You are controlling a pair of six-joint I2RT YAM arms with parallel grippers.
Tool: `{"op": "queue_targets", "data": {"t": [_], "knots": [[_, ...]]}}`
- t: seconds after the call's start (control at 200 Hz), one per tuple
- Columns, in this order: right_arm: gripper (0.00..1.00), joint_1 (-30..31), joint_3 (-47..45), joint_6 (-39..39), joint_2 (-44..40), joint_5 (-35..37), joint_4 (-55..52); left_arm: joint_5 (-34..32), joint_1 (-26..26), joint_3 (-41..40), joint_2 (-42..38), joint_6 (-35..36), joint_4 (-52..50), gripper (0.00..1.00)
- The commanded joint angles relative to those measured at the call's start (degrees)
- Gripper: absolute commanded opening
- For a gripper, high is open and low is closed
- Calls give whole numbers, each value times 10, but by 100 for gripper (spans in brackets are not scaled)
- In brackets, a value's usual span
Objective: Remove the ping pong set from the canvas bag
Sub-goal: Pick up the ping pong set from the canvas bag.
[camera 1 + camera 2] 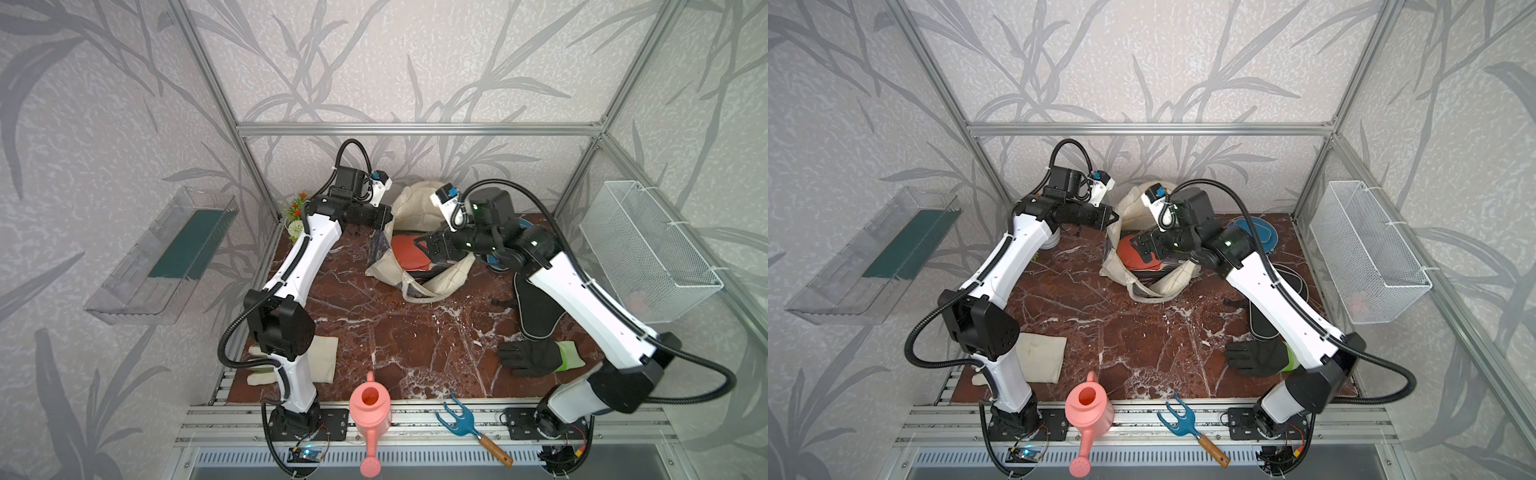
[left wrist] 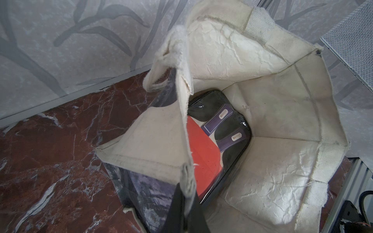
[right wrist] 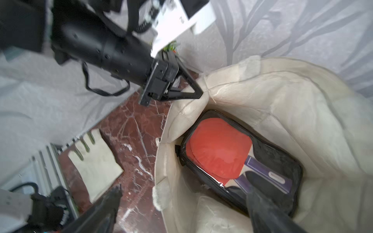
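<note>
- My left gripper (image 3: 199,94): matt black plastic fingers.
- The canvas bag (image 2: 262,113): matt cream cloth, with a crinkled, rough lining.
- The ping pong set (image 3: 222,149): glossy clear plastic cover, matt red rubber beneath.
- The tabletop (image 2: 60,141): smooth, polished red marble look.
- The basket (image 1: 648,249): white wire mesh.

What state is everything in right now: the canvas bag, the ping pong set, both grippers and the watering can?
canvas bag, mouth open, one side of its rim pinched.
ping pong set, in its case, lying inside the bag.
left gripper, shut on the bag's rim.
right gripper, open, both fingers over the bag's mouth.
watering can, upright, untouched.
</note>
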Motion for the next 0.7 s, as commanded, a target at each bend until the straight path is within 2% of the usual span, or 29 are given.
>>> {"op": "queue_targets", "data": {"t": [0.0,0.075,0.2,0.355,0.435,0.56,0.695], "knots": [[88,-4,27,-125,82,-24,-26,14,-5,1,-80,18,76,0],[85,-17,41,-128,128,-25,-23,2,-4,-16,-93,22,81,0],[75,-56,44,-110,177,-35,-7,-8,-3,-56,-114,26,95,0],[73,-77,72,-108,228,18,-32,9,-3,-107,-131,23,119,0],[79,-82,77,-91,243,60,-46,19,-3,-133,-137,22,132,0],[88,-97,96,-3,255,142,-96,34,-4,-164,-141,9,156,0],[96,-103,54,59,230,220,-89,40,-7,-181,-136,-1,171,0]]}}
